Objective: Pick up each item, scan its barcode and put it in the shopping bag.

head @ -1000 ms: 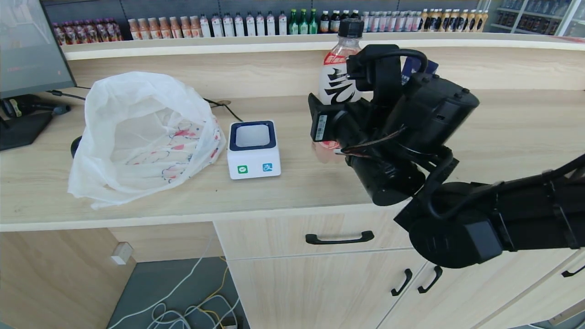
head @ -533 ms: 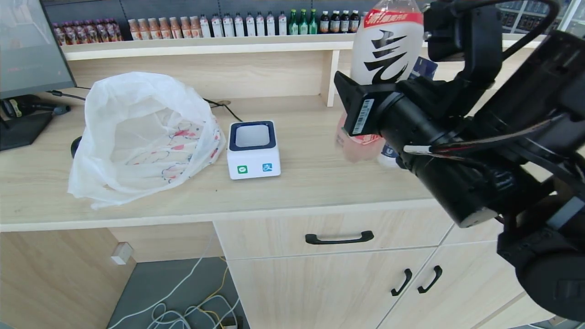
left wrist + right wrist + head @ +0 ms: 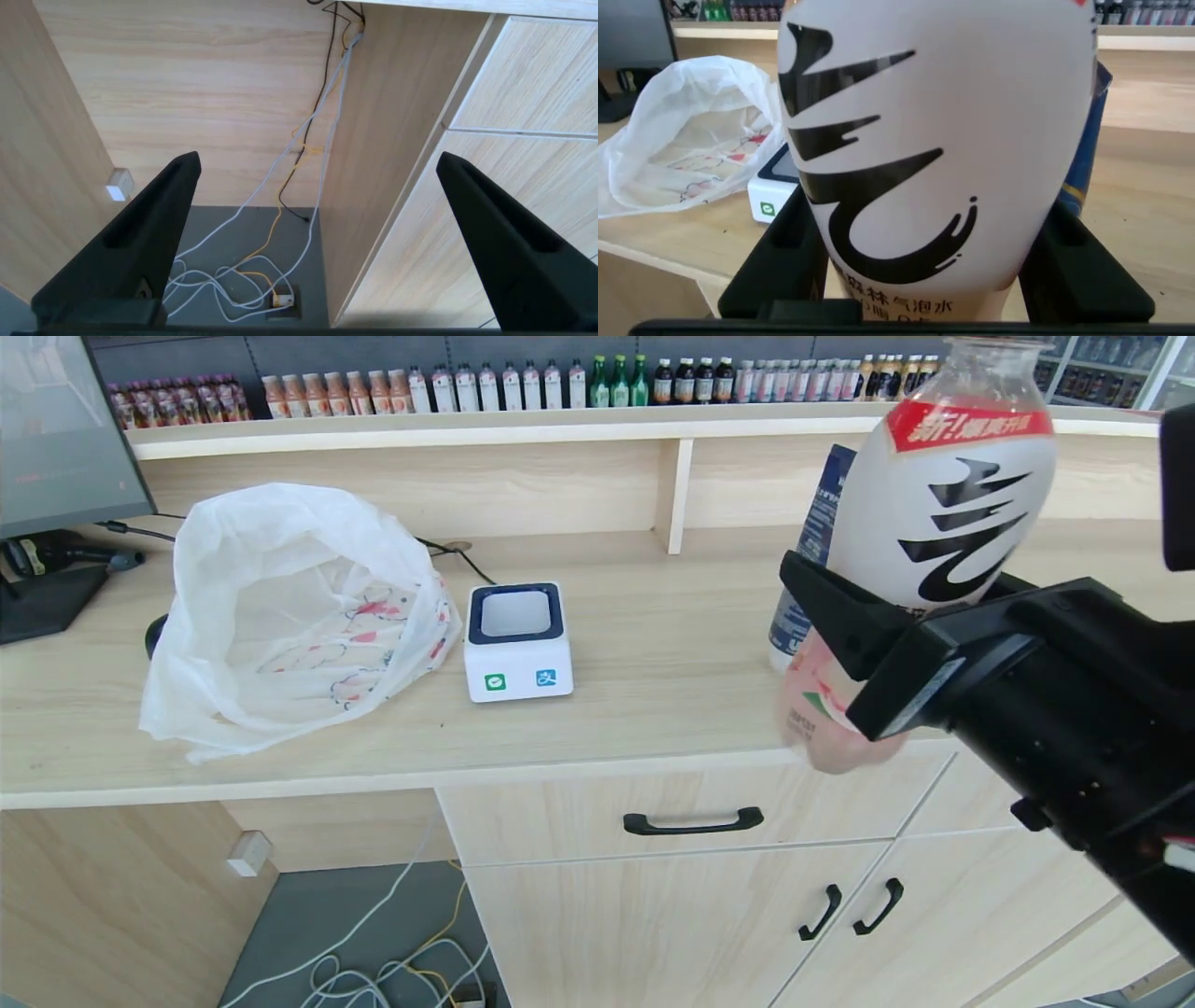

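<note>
My right gripper (image 3: 868, 658) is shut on a drink bottle (image 3: 924, 532) with a white label, black brush marks and pink liquid, held upright in the air over the counter's front right edge. In the right wrist view the bottle (image 3: 938, 159) stands between the two black fingers (image 3: 780, 257). The white barcode scanner (image 3: 518, 639) sits mid-counter, left of the bottle. The open white shopping bag (image 3: 289, 611) lies left of the scanner. A blue tube (image 3: 808, 560) stands on the counter behind the bottle. My left gripper (image 3: 318, 243) hangs open below the counter, nothing between its fingers.
A monitor (image 3: 56, 439) and black stand occupy the counter's far left. A raised wooden shelf (image 3: 597, 425) runs along the back with a row of bottles behind it. Drawers with black handles (image 3: 693, 821) are below the counter. Loose cables (image 3: 271, 271) lie on the floor.
My right arm has lifted the bottle off the counter and carried it up, to the right and nearer to the head camera. The blue tube behind it has come further into sight.
</note>
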Available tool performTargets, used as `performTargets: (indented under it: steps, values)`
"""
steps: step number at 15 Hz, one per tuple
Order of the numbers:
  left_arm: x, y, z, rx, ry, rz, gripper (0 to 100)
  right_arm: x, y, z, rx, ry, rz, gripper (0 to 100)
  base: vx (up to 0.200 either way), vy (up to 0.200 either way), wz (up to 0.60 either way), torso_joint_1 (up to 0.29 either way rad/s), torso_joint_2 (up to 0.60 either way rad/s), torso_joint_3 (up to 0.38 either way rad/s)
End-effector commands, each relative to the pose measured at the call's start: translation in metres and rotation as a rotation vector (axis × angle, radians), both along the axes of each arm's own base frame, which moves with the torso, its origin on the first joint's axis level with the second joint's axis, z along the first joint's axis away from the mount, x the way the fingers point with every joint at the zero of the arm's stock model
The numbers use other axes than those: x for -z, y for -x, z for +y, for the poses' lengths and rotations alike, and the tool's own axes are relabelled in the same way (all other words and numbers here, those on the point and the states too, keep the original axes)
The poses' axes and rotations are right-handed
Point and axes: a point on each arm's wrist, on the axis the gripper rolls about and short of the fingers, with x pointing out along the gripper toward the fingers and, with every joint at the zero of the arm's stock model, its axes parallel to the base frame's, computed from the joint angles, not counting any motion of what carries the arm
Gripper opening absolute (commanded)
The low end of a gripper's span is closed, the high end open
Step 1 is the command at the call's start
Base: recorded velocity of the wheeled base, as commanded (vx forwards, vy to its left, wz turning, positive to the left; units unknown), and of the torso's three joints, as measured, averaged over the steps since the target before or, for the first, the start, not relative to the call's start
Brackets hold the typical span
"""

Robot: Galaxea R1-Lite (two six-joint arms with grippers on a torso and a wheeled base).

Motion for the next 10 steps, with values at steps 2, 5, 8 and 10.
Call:
performTargets:
  steps: [2,5,8,10]
  values:
    - [0.0,0.0,0.0,-0.001,0.0,0.0,100,0.008,0.012,-0.007,-0.023,0.008,-0.003,0,0.0,0.0,0.0,0.0,0.0,0.0]
    - [0.0,0.0,0.0,-0.001,0.0,0.0,100,0.022,0.018,-0.003,-0.062,0.052,0.027,0,0.0,0.0,0.0,0.0,0.0,0.0]
    - [0.0,0.0,0.0,-0.001,0.0,0.0,100,0.032,0.025,0.012,-0.122,0.092,0.046,0,0.0,0.0,0.0,0.0,0.0,0.0]
    - [0.0,0.0,0.0,-0.001,0.0,0.0,100,0.037,0.032,0.024,-0.162,0.143,0.041,0,0.0,0.0,0.0,0.0,0.0,0.0]
